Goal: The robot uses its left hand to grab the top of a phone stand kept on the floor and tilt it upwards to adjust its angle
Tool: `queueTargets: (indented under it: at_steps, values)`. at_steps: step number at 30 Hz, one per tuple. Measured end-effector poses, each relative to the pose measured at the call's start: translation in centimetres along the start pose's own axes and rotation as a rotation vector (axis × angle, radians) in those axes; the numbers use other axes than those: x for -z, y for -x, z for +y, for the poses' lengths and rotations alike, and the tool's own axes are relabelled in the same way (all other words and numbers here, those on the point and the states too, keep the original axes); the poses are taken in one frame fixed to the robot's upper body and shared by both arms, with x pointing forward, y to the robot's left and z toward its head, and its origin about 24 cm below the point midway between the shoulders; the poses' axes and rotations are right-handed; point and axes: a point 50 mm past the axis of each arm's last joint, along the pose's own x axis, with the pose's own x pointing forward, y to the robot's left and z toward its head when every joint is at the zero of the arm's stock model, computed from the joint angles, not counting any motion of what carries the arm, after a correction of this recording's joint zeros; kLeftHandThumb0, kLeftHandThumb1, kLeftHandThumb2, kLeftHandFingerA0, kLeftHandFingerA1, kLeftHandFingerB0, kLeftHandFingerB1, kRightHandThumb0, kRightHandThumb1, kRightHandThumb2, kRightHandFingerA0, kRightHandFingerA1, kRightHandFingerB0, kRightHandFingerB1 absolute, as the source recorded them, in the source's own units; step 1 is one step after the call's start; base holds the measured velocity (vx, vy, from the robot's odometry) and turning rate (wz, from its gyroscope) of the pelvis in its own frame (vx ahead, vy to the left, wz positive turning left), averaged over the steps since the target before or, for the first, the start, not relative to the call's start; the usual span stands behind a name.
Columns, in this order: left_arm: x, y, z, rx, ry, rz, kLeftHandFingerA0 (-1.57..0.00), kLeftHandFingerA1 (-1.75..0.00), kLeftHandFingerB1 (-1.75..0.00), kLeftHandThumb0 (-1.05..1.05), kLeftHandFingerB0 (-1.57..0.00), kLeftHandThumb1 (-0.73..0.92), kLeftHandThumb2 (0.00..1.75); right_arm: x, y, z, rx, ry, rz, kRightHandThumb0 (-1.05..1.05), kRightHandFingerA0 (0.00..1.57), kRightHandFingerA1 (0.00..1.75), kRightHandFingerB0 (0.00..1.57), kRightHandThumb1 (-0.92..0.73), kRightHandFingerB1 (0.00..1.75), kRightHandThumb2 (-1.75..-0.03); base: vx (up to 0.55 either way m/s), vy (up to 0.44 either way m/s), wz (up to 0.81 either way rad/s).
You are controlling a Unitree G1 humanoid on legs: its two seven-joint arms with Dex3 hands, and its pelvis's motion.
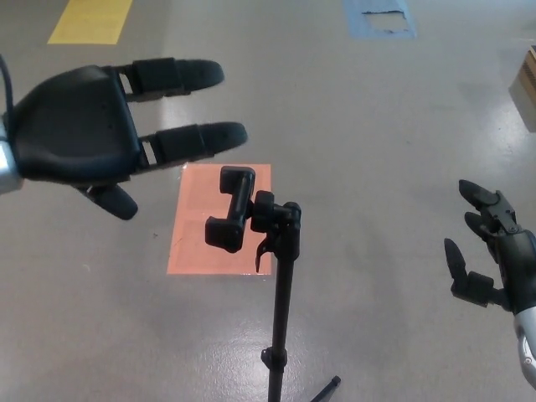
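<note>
A black phone stand (280,285) rises from the floor at the bottom centre on a thin pole. Its clamp head (234,209) at the top is tilted and holds no phone. My left hand (92,130) hovers open at the upper left, its fingers (197,138) stretched toward the clamp and ending just above and left of it, apart from it. My right hand (494,260) hangs open at the right edge, far from the stand.
An orange floor patch (197,226) lies behind the clamp. A yellow marking (90,21) is at the top left and a blue one (381,18) at the top. A wooden object (526,84) shows at the right edge. One tripod leg (327,389) juts out at the bottom.
</note>
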Motion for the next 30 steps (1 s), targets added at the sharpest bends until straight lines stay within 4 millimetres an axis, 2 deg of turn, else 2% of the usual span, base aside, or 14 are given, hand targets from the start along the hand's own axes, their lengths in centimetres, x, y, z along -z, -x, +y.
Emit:
queueTargets:
  at_steps: [4, 7, 9, 11, 12, 16, 17, 18, 20, 21, 22, 23, 27, 30]
  values:
    - [-0.1, 0.1, -0.1, 0.004, -0.003, -0.014, -0.14, -0.05, -0.02, -1.01, -0.01, 0.66, 0.98, -0.1, -0.1, 0.0, 0.001, -0.002, -0.007, -0.34, 0.00, 0.47, 0.00, -0.58, 0.47, -1.11, 0.00, 0.000, 0.00]
    - [-0.1, 0.2, -0.5, 0.008, 0.001, -0.007, -0.06, -0.20, -0.05, -1.00, 0.00, 0.65, 0.98, -0.2, -0.2, -0.1, 0.003, -0.004, -0.011, -0.34, 0.00, 0.47, 0.00, -0.59, 0.47, -1.11, 0.00, 0.000, 0.00]
    - [0.0, 0.3, -0.6, 0.014, 0.006, 0.002, -0.13, -0.28, -0.12, -0.91, 0.00, 0.60, 0.98, -0.3, -0.3, -0.1, 0.003, -0.004, -0.013, -0.34, 0.00, 0.47, 0.00, -0.58, 0.47, -1.11, 0.00, 0.000, 0.00]
    - [0.2, 0.4, -0.8, 0.020, 0.011, 0.013, -0.15, -0.23, -0.04, -1.01, -0.02, 0.67, 0.99, -0.4, -0.4, -0.1, 0.003, -0.004, -0.016, -0.34, 0.00, 0.47, 0.00, -0.58, 0.47, -1.11, 0.00, 0.000, 0.00]
    - [0.2, 0.4, -0.9, 0.024, 0.013, 0.017, -0.08, -0.28, -0.17, -0.85, 0.00, 0.56, 0.97, -0.5, -0.4, -0.1, 0.002, -0.004, -0.018, -0.34, 0.00, 0.47, 0.00, -0.58, 0.47, -1.11, 0.00, 0.000, 0.00]
    - [0.7, 0.5, -1.0, 0.039, 0.007, 0.032, -0.10, -0.27, -0.17, -0.84, 0.00, 0.58, 0.98, -0.6, -0.5, -0.2, 0.003, -0.003, -0.021, -0.34, 0.00, 0.47, 0.00, -0.58, 0.47, -1.11, 0.00, 0.000, 0.00]
    - [0.8, 0.5, -1.0, 0.040, 0.005, 0.035, -0.11, -0.26, -0.20, -0.87, 0.00, 0.74, 0.62, -0.6, -0.5, -0.2, 0.003, -0.003, -0.022, -0.34, 0.00, 0.47, 0.00, -0.58, 0.47, -1.11, 0.00, 0.000, 0.00]
    - [1.1, 0.5, -0.9, 0.046, 0.003, 0.042, -0.11, -0.26, -0.20, -0.87, 0.00, 0.74, 0.62, -0.6, -0.6, -0.2, 0.003, -0.004, -0.022, -0.34, 0.00, 0.47, 0.00, -0.58, 0.47, -1.11, 0.00, 0.000, 0.00]
    - [1.4, 0.4, -0.9, 0.048, 0.000, 0.051, -0.12, -0.26, -0.21, -0.86, 0.00, 0.74, 0.63, -0.6, -0.6, -0.2, 0.002, -0.004, -0.021, -0.34, 0.00, 0.47, 0.00, -0.58, 0.47, -1.11, 0.00, 0.000, 0.00]
    - [1.6, 0.3, -0.9, 0.048, -0.001, 0.055, -0.13, -0.31, -0.17, -0.85, 0.00, 0.58, 0.96, -0.6, -0.6, -0.2, 0.001, -0.004, -0.020, -0.33, 0.00, 0.47, 0.00, -0.59, 0.47, -1.11, 0.00, 0.000, 0.00]
    - [1.7, 0.2, -0.8, 0.044, -0.001, 0.056, -0.09, -0.29, -0.19, -0.82, 0.00, 0.55, 0.95, -0.6, -0.6, -0.2, 0.001, -0.004, -0.020, -0.33, 0.00, 0.47, 0.00, -0.59, 0.47, -1.11, 0.00, 0.000, 0.00]
    - [1.7, 0.1, -0.9, 0.043, -0.001, 0.057, -0.09, -0.17, -0.07, -0.95, 0.00, 0.65, 0.98, -0.6, -0.6, -0.2, 0.001, -0.004, -0.020, -0.33, 0.00, 0.46, 0.00, -0.59, 0.47, -1.11, 0.00, 0.000, 0.00]
    - [1.7, -0.3, -0.9, 0.039, 0.000, 0.049, -0.14, -0.16, -0.05, -0.98, 0.00, 0.67, 0.98, -0.6, -0.6, -0.2, 0.000, -0.003, -0.020, -0.34, 0.00, 0.46, 0.00, -0.58, 0.47, -1.11, 0.00, 0.000, 0.00]
    - [1.3, -0.9, -1.0, 0.028, 0.007, 0.032, -0.09, -0.18, -0.08, -0.96, 0.00, 0.65, 0.98, -0.6, -0.6, -0.2, 0.000, -0.003, -0.020, -0.33, 0.00, 0.47, 0.00, -0.59, 0.47, -1.11, 0.00, 0.000, 0.00]
